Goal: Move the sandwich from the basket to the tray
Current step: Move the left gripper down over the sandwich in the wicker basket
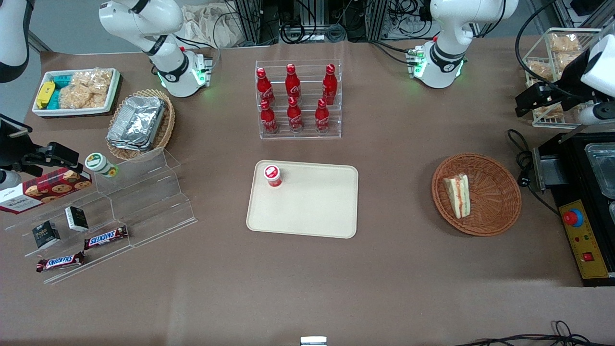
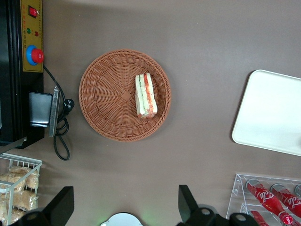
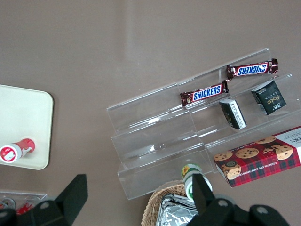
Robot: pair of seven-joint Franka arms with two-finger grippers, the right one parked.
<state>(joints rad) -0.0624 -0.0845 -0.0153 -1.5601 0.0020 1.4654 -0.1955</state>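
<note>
Nearest the front camera, toward the parked arm's end, two candy bars (image 1: pixel 105 237) read "SNICKERS". Just past them sit two small dark boxes (image 1: pixel 76 218) and a red cookie box (image 1: pixel 45 188).

In the middle lies the tray (image 1: pixel 307 211) with a little red-capped cup (image 1: pixel 272 175) standing on it.

Toward the working arm's end, the sandwich (image 1: pixel 457 195) lies in the basket (image 1: pixel 495 206).

Farther off, red bottles (image 1: pixel 294 98) with white Coca-Cola writing stand in a clear rack.

The gripper (image 2: pixel 123 207) hangs high above the table, away from the basket, with its fingers spread wide and holding nothing.
</note>
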